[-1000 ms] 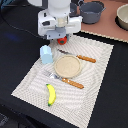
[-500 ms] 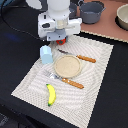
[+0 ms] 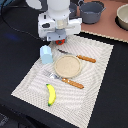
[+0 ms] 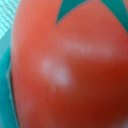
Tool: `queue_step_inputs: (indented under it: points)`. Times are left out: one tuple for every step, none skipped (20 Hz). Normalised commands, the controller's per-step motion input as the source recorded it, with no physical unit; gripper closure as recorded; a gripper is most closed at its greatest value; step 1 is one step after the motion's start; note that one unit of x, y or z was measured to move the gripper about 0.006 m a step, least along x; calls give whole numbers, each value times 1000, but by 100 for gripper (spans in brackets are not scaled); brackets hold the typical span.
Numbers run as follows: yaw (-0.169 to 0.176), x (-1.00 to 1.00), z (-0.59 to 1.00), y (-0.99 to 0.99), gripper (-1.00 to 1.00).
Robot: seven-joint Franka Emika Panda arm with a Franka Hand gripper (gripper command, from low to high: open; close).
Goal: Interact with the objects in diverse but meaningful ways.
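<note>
In the exterior view, the white Panda arm [image 3: 59,15] stands low over the far end of a pale, finely striped placemat [image 3: 100,80] on a black table [image 3: 15,55]. Its gripper [image 3: 60,36] is mostly hidden under the white wrist housing; a sliver of the red tomato [image 3: 60,35] shows beneath it, and I cannot tell whether the claw grips it or hangs loose. Just beside the arm, on the mat, stands a pale blue-white carton [image 3: 46,53], boxy with a sloped top. Near the mat's middle lies a round tan plate [image 3: 67,66], with an orange-handled knife [image 3: 80,57] on its far side and an orange-handled fork [image 3: 65,80] on its near side. A curved yellow banana [image 3: 50,94] lies near the mat's near edge. A dark grey two-handled pot [image 3: 92,11] and a beige bowl [image 3: 123,17] sit on a brown surface beyond.

The wrist view is filled by the tomato [image 4: 75,70], glossy, smooth and blurred, with a teal leaf-shaped cap [image 4: 95,10].
</note>
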Motion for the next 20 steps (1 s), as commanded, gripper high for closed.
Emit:
queue_step_inputs:
  points:
    - [-58, 0, 1000, 509, 100]
    - [-66, 0, 1000, 503, 100]
    - [-72, 20, 1000, 506, 100]
    - [-75, 86, 1000, 540, 100]
    - [-79, 146, 1000, 554, 100]
    - [-79, 229, 1000, 611, 100]
    - [-75, 283, 1000, 634, 100]
    - [-73, 326, 1000, 651, 100]
    - [-55, 391, 1000, 666, 100]
    - [-47, 437, 1000, 654, 100]
    - [-30, 494, 1000, 674, 100]
    - [-19, 537, 1000, 683, 100]
    - [-12, 531, 937, 717, 100]
    - [0, 534, 849, 740, 100]
    - [0, 531, 780, 737, 100]
    - [0, 551, 703, 749, 100]
    - [0, 571, 563, 760, 100]
    - [0, 543, 474, 763, 100]
    - [0, 523, 409, 769, 100]
    - [0, 526, 374, 766, 100]
